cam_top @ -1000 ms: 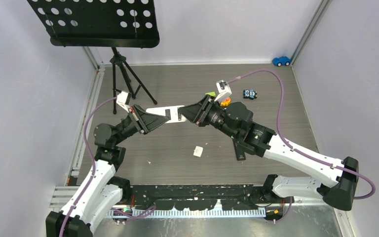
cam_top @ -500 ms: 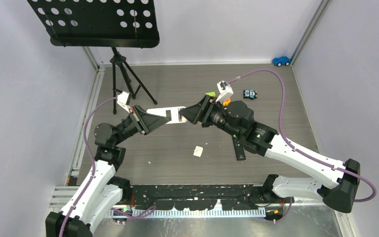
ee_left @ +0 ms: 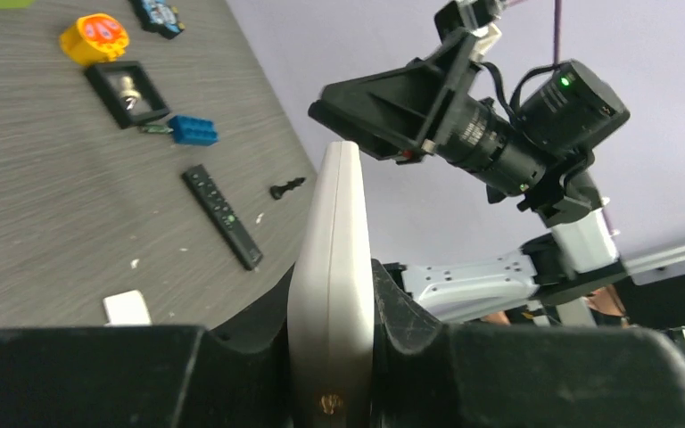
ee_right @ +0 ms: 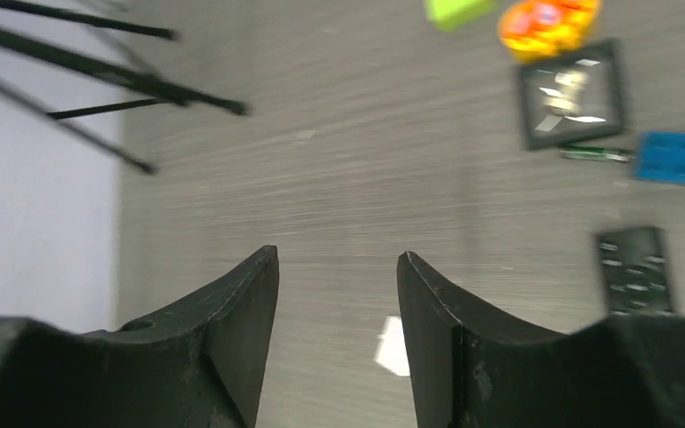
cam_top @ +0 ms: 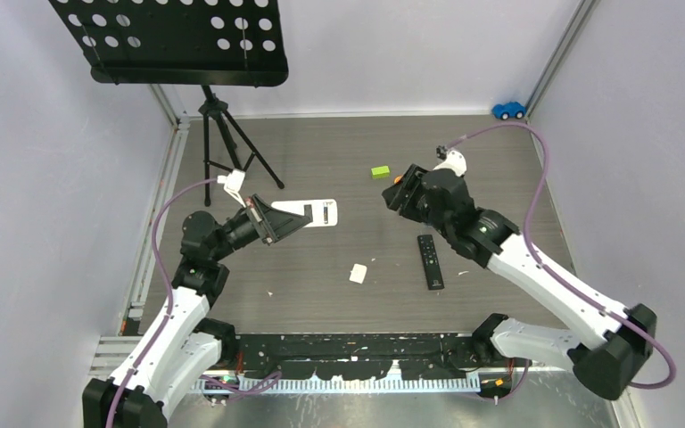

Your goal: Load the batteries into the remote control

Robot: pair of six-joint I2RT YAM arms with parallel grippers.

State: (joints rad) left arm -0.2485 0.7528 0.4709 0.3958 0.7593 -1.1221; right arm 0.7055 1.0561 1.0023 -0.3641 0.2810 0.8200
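My left gripper (cam_top: 290,218) is shut on the near end of the white remote control (cam_top: 321,212), which it holds above the table. In the left wrist view the remote control (ee_left: 339,205) stands edge-on, pinched between both fingers. My right gripper (cam_top: 392,196) hangs open and empty to the right of the remote control, apart from it; its jaws (ee_right: 337,267) frame bare table. A slim dark cylinder (ee_right: 596,154), perhaps one of the batteries, lies beside a small black tray (ee_right: 573,94) with silvery pieces in it, too blurred to name.
A black remote (cam_top: 428,261) and a small white piece (cam_top: 358,274) lie mid-table. A green block (cam_top: 380,172), an orange toy (ee_right: 548,22) and a blue brick (ee_right: 682,159) sit near the tray. A music stand's tripod (cam_top: 223,134) stands at the back left, a blue car (cam_top: 508,110) at the back right.
My right gripper let go of the white remote's far end, opened, and drew back to the right. My left gripper kept hold and moved slightly lower.
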